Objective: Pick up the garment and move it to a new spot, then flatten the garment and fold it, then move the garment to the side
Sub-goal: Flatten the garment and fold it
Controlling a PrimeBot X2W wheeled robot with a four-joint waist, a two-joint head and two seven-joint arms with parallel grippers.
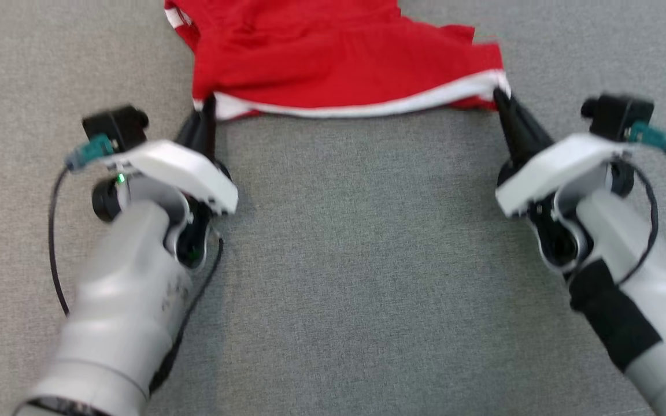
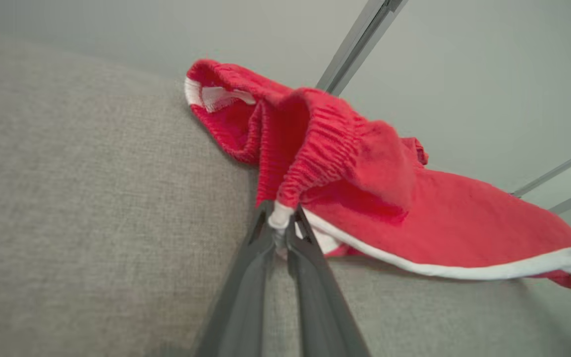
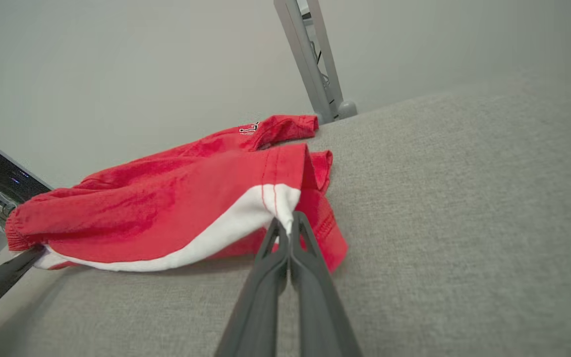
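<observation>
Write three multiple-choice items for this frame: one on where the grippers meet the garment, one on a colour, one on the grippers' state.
1. Where do the left gripper and right gripper meet the garment?
A. both at its middle
B. one at each end of its near, trimmed edge
C. along its far edge
2. What colour is the trim along that edge?
A. white
B. black
C. yellow
3. What state are both grippers in?
A. wide open
B. shut on nothing
C. shut on the garment
Answers: B, the head view shows one gripper at each end of the near edge; A, a white band borders the red cloth; C, each wrist view shows its gripper pinching the trim.
</observation>
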